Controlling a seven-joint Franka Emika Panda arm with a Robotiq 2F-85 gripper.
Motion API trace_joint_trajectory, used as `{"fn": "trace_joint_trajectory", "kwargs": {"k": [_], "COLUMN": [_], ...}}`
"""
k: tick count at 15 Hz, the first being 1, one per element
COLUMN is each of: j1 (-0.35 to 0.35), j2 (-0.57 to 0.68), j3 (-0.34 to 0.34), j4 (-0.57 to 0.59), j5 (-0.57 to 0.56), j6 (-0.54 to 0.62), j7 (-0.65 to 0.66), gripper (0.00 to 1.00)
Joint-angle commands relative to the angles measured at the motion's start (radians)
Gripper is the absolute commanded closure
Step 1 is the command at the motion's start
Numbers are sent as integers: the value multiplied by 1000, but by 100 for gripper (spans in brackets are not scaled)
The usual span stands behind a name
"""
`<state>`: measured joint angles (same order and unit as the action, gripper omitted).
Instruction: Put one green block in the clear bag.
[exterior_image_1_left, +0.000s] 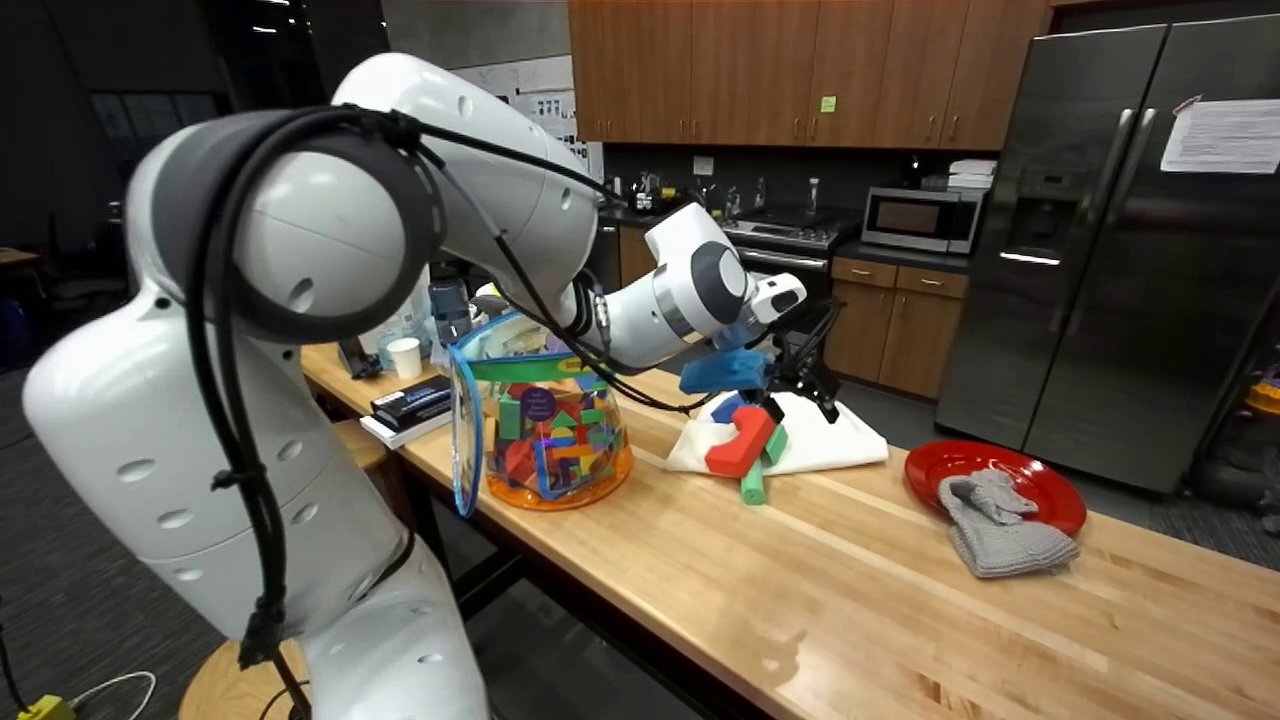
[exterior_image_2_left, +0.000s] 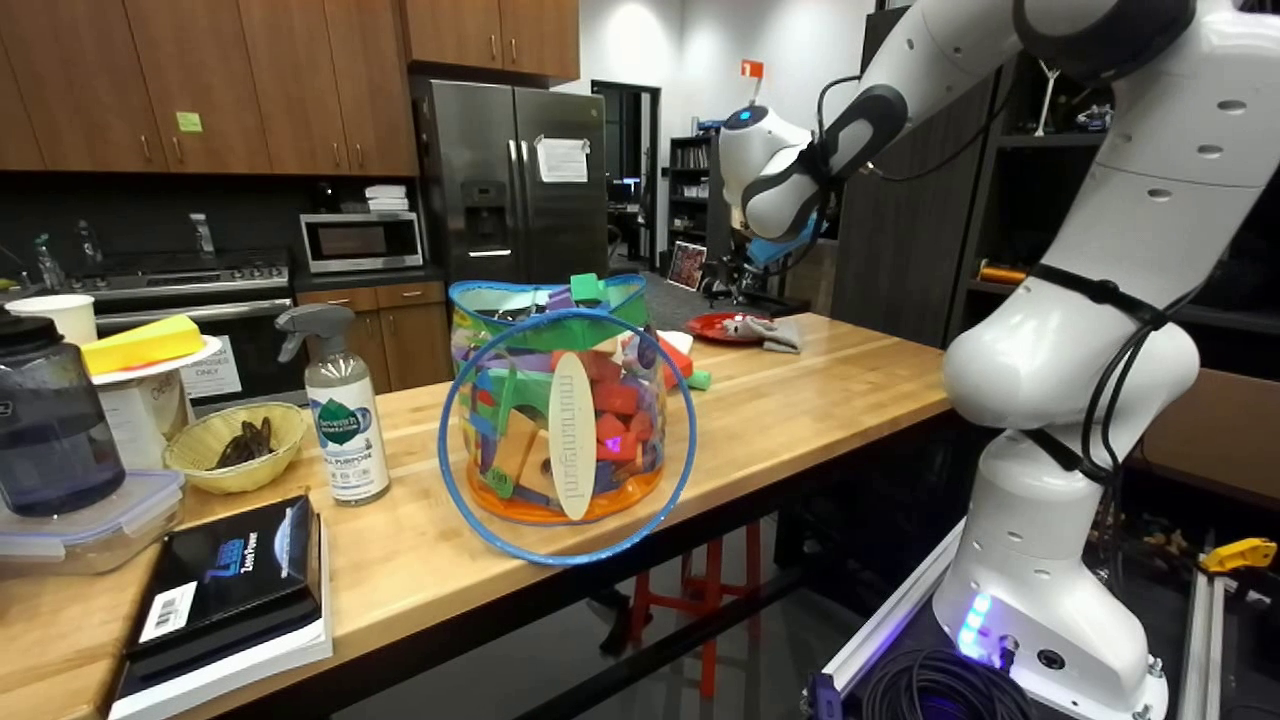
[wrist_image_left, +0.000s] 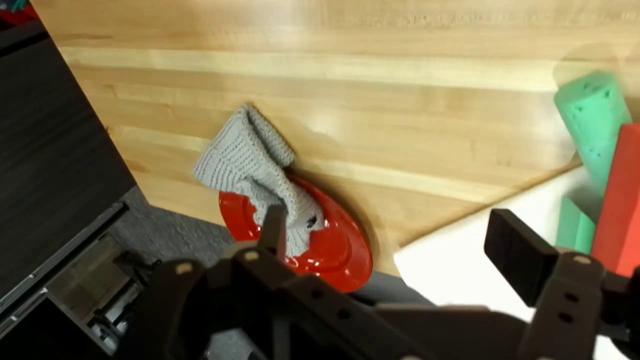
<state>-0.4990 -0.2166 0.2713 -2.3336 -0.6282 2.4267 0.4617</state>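
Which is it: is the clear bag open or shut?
Open: the blue-rimmed lid hangs down the side of the clear bag rather than covering it.

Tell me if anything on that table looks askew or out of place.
The grey cloth looks askew: bunched partly in the red dish, it slumps out onto the table instead of lying fully inside.

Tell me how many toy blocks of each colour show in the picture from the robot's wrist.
Green: 2 (a cylinder and a green block)
Red: 1 (a red block, cut off by the edge)
Total: 3
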Motion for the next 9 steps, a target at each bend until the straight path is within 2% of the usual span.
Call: {"fn": "trace_joint_trajectory", "kwargs": {"k": [1,5,9], "j1": [156,266,324], "j2": [97,156,190], "j3": [-138,-239,-292], "j4": [74,114,142], "j5": [16,119,299], "j6": [-118,-176,-204], "j7": [-89,-197,-280], "gripper": [0,0,0]}}
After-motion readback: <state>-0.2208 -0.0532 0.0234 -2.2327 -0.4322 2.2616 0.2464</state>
